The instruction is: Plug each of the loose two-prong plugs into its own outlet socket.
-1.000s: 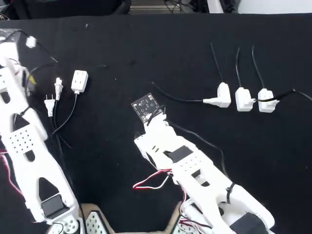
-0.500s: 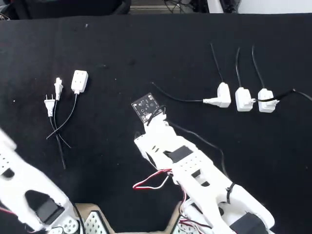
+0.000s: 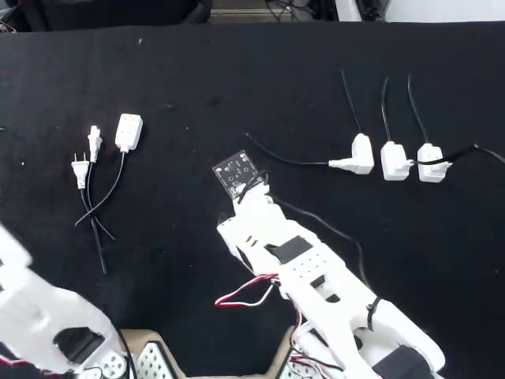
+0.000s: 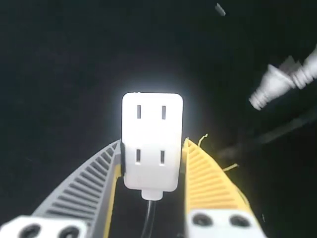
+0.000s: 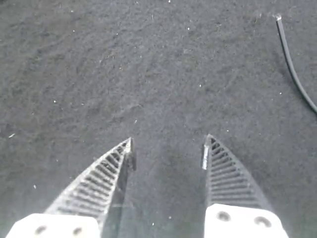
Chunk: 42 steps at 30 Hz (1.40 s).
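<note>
My left gripper [image 4: 152, 144] is shut on a white outlet socket [image 4: 152, 124]; its grey and yellow fingers press the socket's two sides, slots facing the camera. A white plug [image 4: 277, 84] lies beyond it on the cloth. In the high view another white socket [image 3: 129, 132] lies at the left of the table, next to a two-prong plug [image 3: 80, 168] and a second plug [image 3: 95, 142]. The left arm [image 3: 47, 316] is at the near left corner. My right gripper [image 5: 169, 140] is open over bare black cloth, on the arm [image 3: 292, 260] at the middle.
Three white sockets [image 3: 394, 160] sit in a row at the right, cables running to the far side, with plugs at their sides. A black cable [image 3: 284, 162] runs from the leftmost one toward the middle, and a cable [image 5: 292, 64] lies ahead of my right gripper.
The left arm has pulled back from the far left edge to the near left corner. A small white piece on a wire near its tip left the high view. The right arm stayed still.
</note>
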Tool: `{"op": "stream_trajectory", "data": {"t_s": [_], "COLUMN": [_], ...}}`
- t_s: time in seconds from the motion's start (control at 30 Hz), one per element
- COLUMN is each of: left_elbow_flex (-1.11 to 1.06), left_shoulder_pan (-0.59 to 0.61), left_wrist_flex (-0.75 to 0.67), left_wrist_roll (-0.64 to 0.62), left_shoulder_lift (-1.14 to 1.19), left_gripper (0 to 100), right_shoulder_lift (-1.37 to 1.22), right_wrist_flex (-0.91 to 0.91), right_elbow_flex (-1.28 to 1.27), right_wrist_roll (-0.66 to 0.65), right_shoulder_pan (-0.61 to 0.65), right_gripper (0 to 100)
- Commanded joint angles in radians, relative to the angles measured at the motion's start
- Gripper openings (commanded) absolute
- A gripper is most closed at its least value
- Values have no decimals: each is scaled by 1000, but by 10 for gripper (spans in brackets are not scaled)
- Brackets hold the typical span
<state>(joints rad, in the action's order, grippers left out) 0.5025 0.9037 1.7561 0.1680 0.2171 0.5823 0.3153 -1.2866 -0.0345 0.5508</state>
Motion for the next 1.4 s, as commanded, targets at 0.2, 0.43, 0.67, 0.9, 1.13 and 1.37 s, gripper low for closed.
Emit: {"op": "stream_trajectory", "data": {"t_s": [0.2, 0.43, 0.67, 0.9, 1.13, 1.37], "left_elbow_flex": [-429, -596, -871, -932, -779, -842], "left_shoulder_pan": [-512, -829, -871, -862, -771, -667], "left_wrist_flex": [-120, -255, -577, -643, -489, -370], "left_wrist_roll": [-5, 101, 104, 35, 77, 354], "left_shoulder_lift": [-290, -296, -299, -308, -379, -353], "left_gripper": [30, 30, 35, 274, 224, 221], "right_shoulder_lift": [39, 39, 39, 39, 39, 39], "right_wrist_flex": [-15, -21, -21, -21, -21, -21], "right_elbow_flex": [28, 28, 28, 28, 28, 28], "right_wrist_roll": [9, 11, 11, 11, 11, 11], "right_shoulder_pan": [-157, -227, -226, -224, -224, -213], "right_gripper": [208, 208, 208, 208, 208, 208]}}
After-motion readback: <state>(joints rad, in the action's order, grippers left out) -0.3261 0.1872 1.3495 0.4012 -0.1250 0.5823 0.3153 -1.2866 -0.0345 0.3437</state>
